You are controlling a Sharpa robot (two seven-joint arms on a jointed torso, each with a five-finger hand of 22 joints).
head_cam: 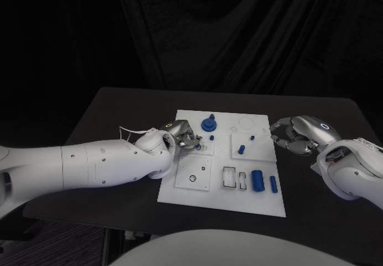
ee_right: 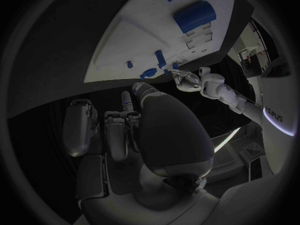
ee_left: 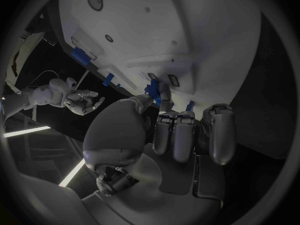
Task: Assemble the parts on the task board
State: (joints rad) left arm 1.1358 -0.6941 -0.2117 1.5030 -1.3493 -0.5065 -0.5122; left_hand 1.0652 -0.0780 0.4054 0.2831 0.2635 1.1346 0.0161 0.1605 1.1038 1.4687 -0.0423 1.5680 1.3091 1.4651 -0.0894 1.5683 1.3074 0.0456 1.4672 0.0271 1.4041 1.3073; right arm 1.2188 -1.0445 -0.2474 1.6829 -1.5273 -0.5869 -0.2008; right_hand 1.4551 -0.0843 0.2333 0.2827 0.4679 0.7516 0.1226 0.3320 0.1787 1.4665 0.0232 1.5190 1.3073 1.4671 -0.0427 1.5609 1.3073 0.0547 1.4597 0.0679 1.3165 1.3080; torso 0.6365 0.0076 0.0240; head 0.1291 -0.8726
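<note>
White task board (head_cam: 263, 202), blue parts (head_cam: 258, 180), black table (head_cam: 119, 111).

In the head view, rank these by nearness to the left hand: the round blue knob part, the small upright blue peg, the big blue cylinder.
1. Round blue knob part: just beyond the left hand, at the board's far edge.
2. Small upright blue peg: mid-board, toward the right hand's side.
3. Big blue cylinder: lying on the board's near right part.

Dim all round, black backdrop behind the far edge of the table (head_cam: 119, 111). The white board (head_cam: 263, 197) catches what light there is. Wrist views bend every edge and darken at the rim.
</note>
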